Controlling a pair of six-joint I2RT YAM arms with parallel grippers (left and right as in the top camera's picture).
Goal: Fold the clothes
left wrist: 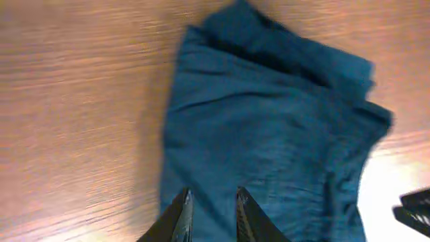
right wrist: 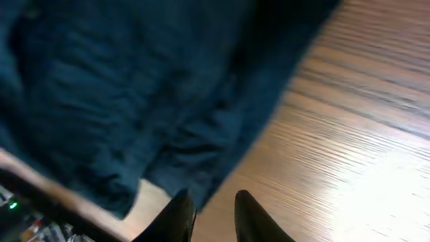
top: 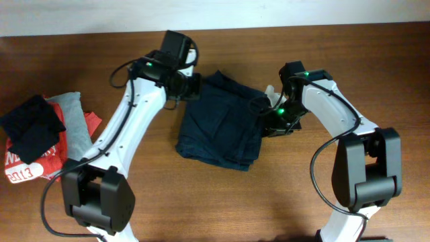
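Left arm (top: 127,121) stretching forward and angling inward, left hand (left wrist: 213,198) pointing downward with fingers slightly parted, right arm (top: 336,111) bending inward at the elbow, right hand (right wrist: 213,202) hanging low, fingers parted

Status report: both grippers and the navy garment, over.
Left gripper open over navy garment. Right gripper open at its edge. Garment wrinkled, partly folded. Nothing blocking.

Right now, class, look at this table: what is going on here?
Two robot arms are folding a wrinkled dark navy-blue fabric garment lying on the brown wooden table. It is bunched into a rough block. The left pincer hovers at its far left corner, the right pincer at its right edge; both look slightly open and hold nothing. A pile of red, grey and black clothes sits aside at the left.
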